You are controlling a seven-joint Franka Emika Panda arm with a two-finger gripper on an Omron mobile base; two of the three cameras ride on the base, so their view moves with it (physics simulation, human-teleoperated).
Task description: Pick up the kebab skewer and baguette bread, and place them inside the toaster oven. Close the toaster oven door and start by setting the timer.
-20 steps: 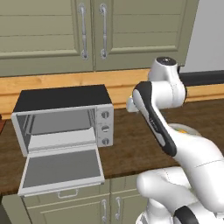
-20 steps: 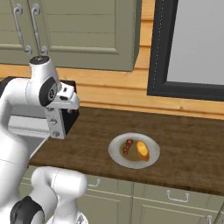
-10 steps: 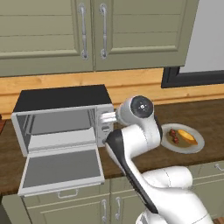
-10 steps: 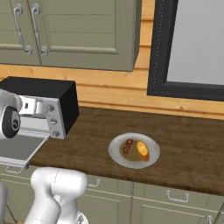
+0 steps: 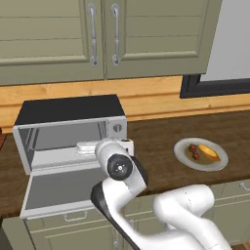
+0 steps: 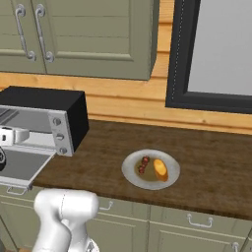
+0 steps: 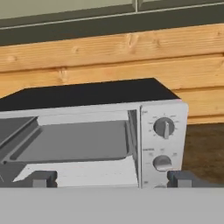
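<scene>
The two-finger dark-tipped gripper (image 7: 109, 178), jaws spread fully and holding nothing, faces the boxy silver-fronted toaster oven (image 7: 105, 131) with its black top, one fingertip (image 7: 41, 178) at 7 o'clock and the other at 5 o'clock in the hand view. The silver-framed grey glass toaster oven door (image 5: 63, 188) lies folded down flat at 8 o'clock in the left base view. Well apart at 3 o'clock, the red-brown kebab skewer (image 5: 194, 151) and the golden-orange baguette bread (image 5: 210, 154) lie side by side on a round grey plate (image 5: 185, 157) on the dark wooden counter (image 5: 151, 141).
</scene>
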